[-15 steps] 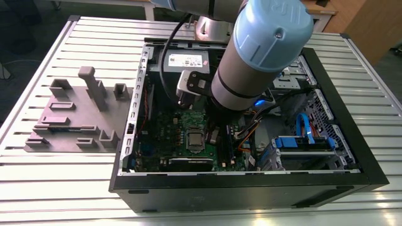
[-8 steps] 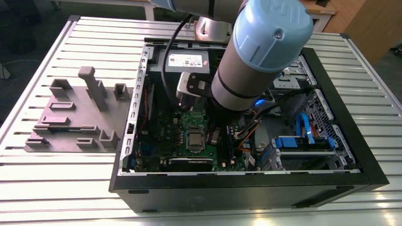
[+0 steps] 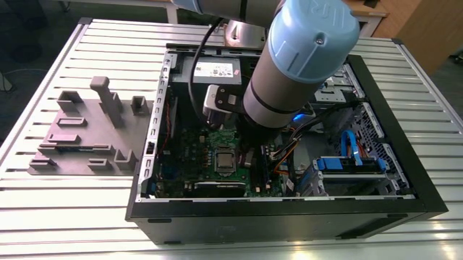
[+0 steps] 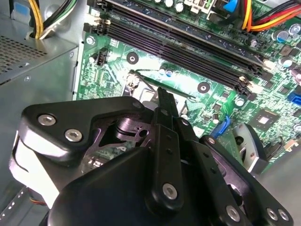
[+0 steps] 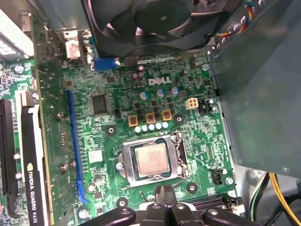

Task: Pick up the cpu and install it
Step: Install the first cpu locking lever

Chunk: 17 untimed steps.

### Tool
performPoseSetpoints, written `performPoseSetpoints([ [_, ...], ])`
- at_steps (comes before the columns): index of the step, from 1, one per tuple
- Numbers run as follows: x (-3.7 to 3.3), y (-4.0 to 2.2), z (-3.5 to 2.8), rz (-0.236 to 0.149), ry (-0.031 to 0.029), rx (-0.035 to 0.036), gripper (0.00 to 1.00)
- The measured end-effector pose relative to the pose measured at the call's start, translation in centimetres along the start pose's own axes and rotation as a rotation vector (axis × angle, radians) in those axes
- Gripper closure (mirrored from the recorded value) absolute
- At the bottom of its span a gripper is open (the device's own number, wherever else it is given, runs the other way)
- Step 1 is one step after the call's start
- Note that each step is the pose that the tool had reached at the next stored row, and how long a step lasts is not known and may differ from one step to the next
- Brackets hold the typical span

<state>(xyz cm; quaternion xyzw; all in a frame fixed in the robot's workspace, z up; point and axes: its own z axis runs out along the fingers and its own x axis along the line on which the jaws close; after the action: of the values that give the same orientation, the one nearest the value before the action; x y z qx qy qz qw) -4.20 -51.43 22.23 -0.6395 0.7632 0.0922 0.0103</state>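
Note:
The cpu (image 5: 150, 160), a small square chip with a silver-grey top, lies flat inside the silver socket frame (image 5: 178, 157) on the green motherboard (image 5: 108, 136). In the exterior view the cpu (image 3: 225, 161) shows just beside the arm (image 3: 296, 59), which reaches down into the open computer case. My gripper (image 5: 164, 190) hovers at the socket's edge, a little off the chip. Its black fingers are pressed together with nothing between them. In the second wrist view the gripper (image 4: 162, 94) points at the board (image 4: 117, 61) near the socket.
A black fan (image 5: 155, 23) and a grey power supply box (image 5: 263, 94) flank the socket. A graphics card (image 5: 30, 155) and memory slots (image 4: 188, 42) stand close by. Case walls (image 3: 289, 216) ring the board. A grey fixture block (image 3: 87, 135) sits on the slatted table at the exterior view's left.

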Motion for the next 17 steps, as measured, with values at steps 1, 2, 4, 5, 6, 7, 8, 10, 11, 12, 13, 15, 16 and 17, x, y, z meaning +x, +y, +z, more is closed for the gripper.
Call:
performPoseSetpoints([
  [1,0.0,0.0,0.03,-0.004,0.0021,-0.0002,0.9],
  [2,0.01,-0.01,0.08,-0.009,0.0044,-0.0003,0.9],
  [4,0.03,-0.02,0.18,-0.017,0.0077,-0.0005,0.9],
  [5,0.03,-0.03,0.23,-0.019,0.0099,-0.0004,0.9],
  [6,0.04,-0.03,0.28,-0.021,0.0127,-0.0001,0.9],
  [7,0.05,-0.04,0.33,-0.022,0.0157,0.0004,0.9],
  [8,0.05,-0.05,0.38,-0.023,0.0186,0.0008,0.9],
  [10,0.06,-0.06,0.46,-0.026,0.0236,0.0014,0.9],
  [11,0.07,-0.06,0.5,-0.028,0.0263,0.0016,0.9],
  [12,0.07,-0.07,0.54,-0.029,0.0284,0.0018,0.9],
  [13,0.08,-0.07,0.58,-0.031,0.0303,0.0019,0.9],
  [15,0.08,-0.08,0.61,-0.034,0.0349,0.0024,0.9],
  [16,0.09,-0.08,0.62,-0.035,0.0373,0.0026,0.9],
  [17,0.09,-0.08,0.63,-0.037,0.0404,0.0029,0.9],
])
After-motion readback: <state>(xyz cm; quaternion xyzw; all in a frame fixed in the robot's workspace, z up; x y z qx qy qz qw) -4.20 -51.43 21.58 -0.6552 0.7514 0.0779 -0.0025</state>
